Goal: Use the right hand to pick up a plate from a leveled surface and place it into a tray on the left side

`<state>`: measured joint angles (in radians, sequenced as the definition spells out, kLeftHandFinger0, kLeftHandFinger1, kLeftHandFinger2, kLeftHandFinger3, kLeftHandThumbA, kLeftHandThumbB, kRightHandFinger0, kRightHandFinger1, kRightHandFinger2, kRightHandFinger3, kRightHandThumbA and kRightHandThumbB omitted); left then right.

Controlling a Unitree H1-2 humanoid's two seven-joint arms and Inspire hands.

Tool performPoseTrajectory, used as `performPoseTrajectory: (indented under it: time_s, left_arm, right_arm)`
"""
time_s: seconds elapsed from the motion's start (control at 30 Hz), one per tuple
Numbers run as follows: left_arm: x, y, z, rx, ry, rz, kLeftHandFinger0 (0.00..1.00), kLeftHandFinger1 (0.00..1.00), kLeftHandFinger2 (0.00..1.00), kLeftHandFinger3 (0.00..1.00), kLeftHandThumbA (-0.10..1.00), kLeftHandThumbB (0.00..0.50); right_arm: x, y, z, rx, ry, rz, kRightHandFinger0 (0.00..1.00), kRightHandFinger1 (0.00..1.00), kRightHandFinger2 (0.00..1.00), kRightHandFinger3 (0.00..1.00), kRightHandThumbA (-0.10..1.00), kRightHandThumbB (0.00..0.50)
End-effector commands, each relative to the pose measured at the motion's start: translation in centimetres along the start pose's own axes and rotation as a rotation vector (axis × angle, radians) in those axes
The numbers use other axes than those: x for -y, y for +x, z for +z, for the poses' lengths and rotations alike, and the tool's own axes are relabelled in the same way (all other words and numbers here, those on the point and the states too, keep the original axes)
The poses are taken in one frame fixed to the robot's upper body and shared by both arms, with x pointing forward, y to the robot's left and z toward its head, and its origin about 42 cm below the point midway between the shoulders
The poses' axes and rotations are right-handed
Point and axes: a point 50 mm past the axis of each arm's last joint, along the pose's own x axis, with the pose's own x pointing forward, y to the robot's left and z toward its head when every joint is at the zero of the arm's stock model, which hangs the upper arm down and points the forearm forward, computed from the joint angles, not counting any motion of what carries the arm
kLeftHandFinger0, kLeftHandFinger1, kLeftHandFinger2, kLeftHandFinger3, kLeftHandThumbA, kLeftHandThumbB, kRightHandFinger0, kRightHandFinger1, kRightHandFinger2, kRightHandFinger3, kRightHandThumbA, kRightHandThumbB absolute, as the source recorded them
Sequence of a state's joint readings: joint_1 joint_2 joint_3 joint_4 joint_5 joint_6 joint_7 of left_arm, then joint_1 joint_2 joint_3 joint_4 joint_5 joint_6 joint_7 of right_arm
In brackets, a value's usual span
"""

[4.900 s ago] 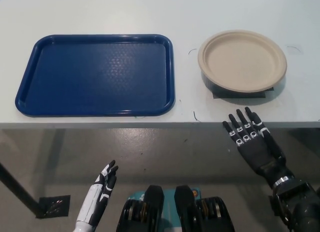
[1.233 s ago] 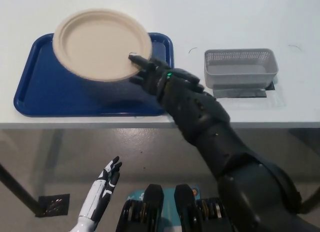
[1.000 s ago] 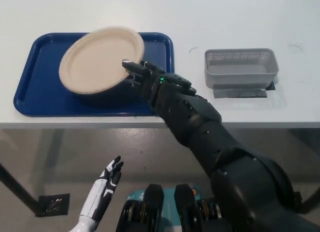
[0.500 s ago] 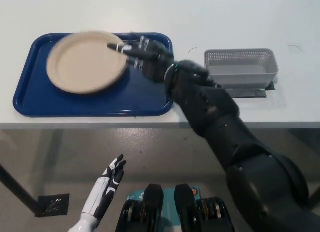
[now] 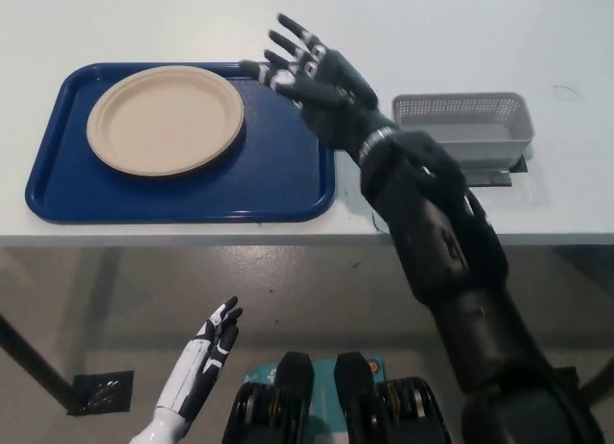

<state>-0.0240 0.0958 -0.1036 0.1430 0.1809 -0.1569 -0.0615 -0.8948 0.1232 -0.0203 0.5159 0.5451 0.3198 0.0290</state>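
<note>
A beige paper plate (image 5: 164, 119) lies flat in the left half of the blue tray (image 5: 288, 180) on the white table. My black right hand (image 5: 312, 77) hovers open above the tray's right rear corner, fingers spread, a short way right of the plate and not touching it. My white left hand (image 5: 206, 355) rests open low at the lower left, below the table edge.
A grey mesh basket (image 5: 466, 128) stands upright on the table to the right of the tray, beside my right forearm. The table's front edge (image 5: 192, 240) runs across the middle of the view, with grey floor below.
The plate has left my right hand and now lies flat in the tray. My right hand has opened, lifted and drawn back to the right.
</note>
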Motion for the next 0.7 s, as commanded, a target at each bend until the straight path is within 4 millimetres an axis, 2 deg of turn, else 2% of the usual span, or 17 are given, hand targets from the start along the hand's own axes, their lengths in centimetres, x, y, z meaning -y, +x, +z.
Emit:
performPoseTrajectory:
  time_s: [0.0, 0.03, 0.1, 0.13, 0.17, 0.2, 0.3, 0.37, 0.47, 0.53, 0.6, 0.67]
  left_arm:
    - [-0.7, 1.3, 1.4, 0.063, 0.029, -0.015, 1.0, 1.0, 1.0, 1.0, 1.0, 0.001]
    - [-0.6, 1.3, 1.3, 0.063, 0.027, -0.015, 1.0, 1.0, 1.0, 1.0, 1.0, 0.002]
    - [-0.3, 1.1, 1.0, 0.053, 0.018, -0.016, 1.0, 1.0, 1.0, 1.0, 1.0, 0.021]
    - [-0.3, 1.1, 0.9, 0.05, 0.016, -0.016, 1.0, 1.0, 1.0, 1.0, 1.0, 0.024]
    - [-0.2, 1.0, 0.9, 0.047, 0.014, -0.017, 1.0, 1.0, 1.0, 1.0, 1.0, 0.022]
    - [-0.3, 0.9, 0.9, 0.045, 0.017, -0.021, 1.0, 1.0, 1.0, 1.0, 1.0, 0.009]
    - [-0.2, 1.0, 0.8, 0.041, 0.011, -0.019, 1.0, 1.0, 1.0, 1.0, 1.0, 0.017]
    - [-0.1, 0.7, 0.6, 0.027, 0.002, -0.022, 1.0, 1.0, 1.0, 1.0, 1.0, 0.014]
    - [0.3, 0.4, 0.4, 0.017, -0.036, -0.024, 1.0, 1.0, 1.0, 1.0, 1.0, 0.021]
    - [0.3, 0.3, 0.3, 0.006, -0.025, -0.019, 1.0, 1.0, 1.0, 1.0, 1.0, 0.046]
    - [0.4, 0.3, 0.1, 0.012, 0.004, -0.02, 1.0, 1.0, 1.0, 1.0, 1.0, 0.019]
    - [0.6, 0.4, -0.1, 0.017, -0.002, -0.018, 1.0, 1.0, 1.0, 1.0, 1.0, 0.016]
  right_arm:
    - [-7.5, -13.7, 9.5, 0.345, 0.081, 0.535, 1.0, 1.0, 1.0, 1.0, 1.0, 0.499]
    - [-7.7, -15.2, 9.4, 0.36, 0.085, 0.565, 1.0, 1.0, 1.0, 1.0, 1.0, 0.5]
    - [-8.1, -20.1, 8.8, 0.38, 0.096, 0.63, 1.0, 1.0, 1.0, 1.0, 1.0, 0.5]
    - [-8.2, -21.5, 8.5, 0.383, 0.094, 0.664, 1.0, 1.0, 1.0, 1.0, 1.0, 0.5]
    - [-8.3, -22.9, 8.1, 0.384, 0.093, 0.691, 1.0, 1.0, 1.0, 1.0, 1.0, 0.5]
    - [-8.4, -25.4, 7.2, 0.376, 0.125, 0.739, 1.0, 1.0, 1.0, 1.0, 1.0, 0.5]
    - [-8.5, -28.2, 6.2, 0.363, 0.149, 0.796, 1.0, 1.0, 1.0, 1.0, 1.0, 0.5]
    - [-8.8, -31.2, 5.2, 0.404, 0.137, 0.815, 1.0, 1.0, 1.0, 1.0, 1.0, 0.5]
    - [-8.5, -32.3, 4.6, 0.426, 0.192, 0.85, 1.0, 1.0, 1.0, 1.0, 1.0, 0.5]
    - [-7.5, -33.8, 4.2, 0.432, 0.246, 0.885, 1.0, 1.0, 1.0, 1.0, 0.97, 0.5]
    - [-6.8, -34.8, 3.5, 0.469, 0.245, 0.823, 1.0, 1.0, 1.0, 1.0, 1.0, 0.5]
    - [-5.8, -35.8, 2.9, 0.476, 0.213, 0.736, 1.0, 1.0, 1.0, 1.0, 1.0, 0.5]
